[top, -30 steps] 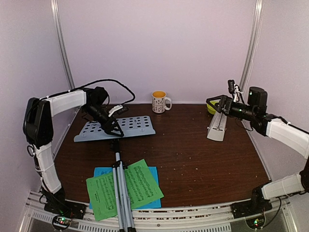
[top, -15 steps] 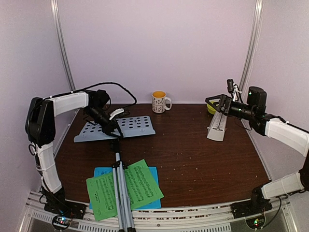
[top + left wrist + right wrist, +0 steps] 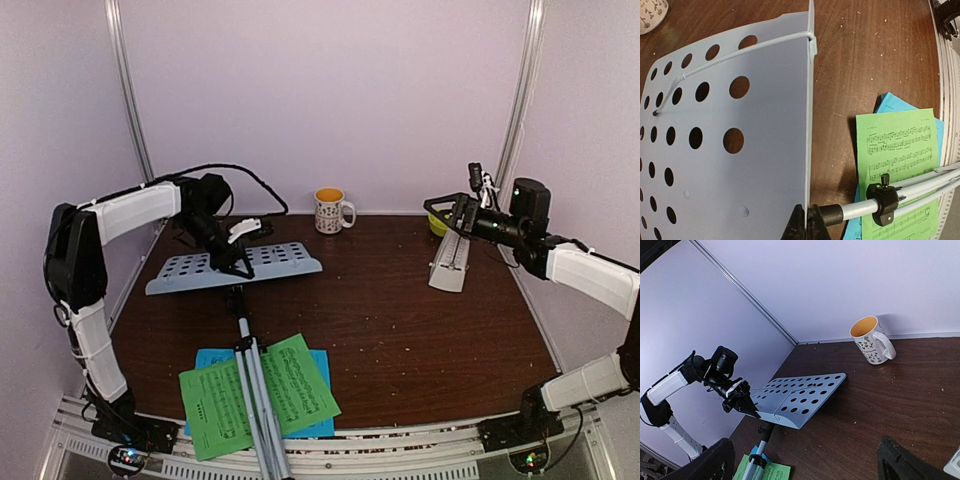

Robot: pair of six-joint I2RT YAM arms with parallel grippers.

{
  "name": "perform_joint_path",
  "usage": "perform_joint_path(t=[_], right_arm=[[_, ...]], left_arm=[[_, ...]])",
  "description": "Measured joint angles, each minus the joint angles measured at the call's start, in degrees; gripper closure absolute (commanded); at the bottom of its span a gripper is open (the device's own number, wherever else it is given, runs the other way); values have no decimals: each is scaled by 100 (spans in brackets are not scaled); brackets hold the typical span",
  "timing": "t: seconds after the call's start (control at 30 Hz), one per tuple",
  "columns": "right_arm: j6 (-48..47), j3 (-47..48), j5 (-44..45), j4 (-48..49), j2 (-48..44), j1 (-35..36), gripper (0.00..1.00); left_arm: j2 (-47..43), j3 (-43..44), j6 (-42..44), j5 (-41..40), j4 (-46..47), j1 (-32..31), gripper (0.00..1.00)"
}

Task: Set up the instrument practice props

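Bottom of the top view first: the green sheet (image 3: 258, 395) lies over the blue sheet (image 3: 891, 103) at the near edge of the table (image 3: 420, 340). The music stand (image 3: 280, 258) has its folded silver legs running straight across both. Follow the pole up, left of centre. The left jaws are clamped tight on the lower edge of the stand's holed pale blue-grey tray, right where the pole joins. From the right wrist view that tray sits tilted, clear of the table. Over to the right side, the metronome (image 3: 449, 262) lies flat on the wood. Just above it in the frame the right jaws gape wide, fingers (image 3: 715, 460) far apart, gripping nothing. Along the back wall there's a mug (image 3: 331, 210) at centre and a green bowl (image 3: 436, 224) behind the metronome.
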Motion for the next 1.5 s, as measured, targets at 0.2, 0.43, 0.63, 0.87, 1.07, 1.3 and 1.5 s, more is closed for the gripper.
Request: perform_joint_path(t=[0.2, 0.43, 0.63, 0.87, 1.07, 1.3, 1.5], right_arm=[[203, -61, -4, 315, -98, 0, 0], [365, -264, -2, 656, -262, 0, 0], [514, -481, 9, 992, -273, 2, 0], [723, -573, 7, 1408, -184, 358, 2], [774, -557, -20, 1572, -131, 1027, 5], [1043, -282, -129, 1996, 254, 1753, 8], [1167, 404, -181, 2190, 664, 2518, 12]], left_arm=[[-723, 605, -269, -553, -664, -343, 100], [-1482, 1532, -321, -1274, -822, -1119, 100], [-1858, 1954, -243, -1961, -922, -1773, 100], [-2238, 2033, 238, -2798, -758, -2734, 100], [-2527, 1985, 844, -2911, -245, -3425, 100], [-2820, 1832, 1508, -2876, 166, -3755, 100], [-2959, 1499, 1836, -2732, 643, -3875, 100]])
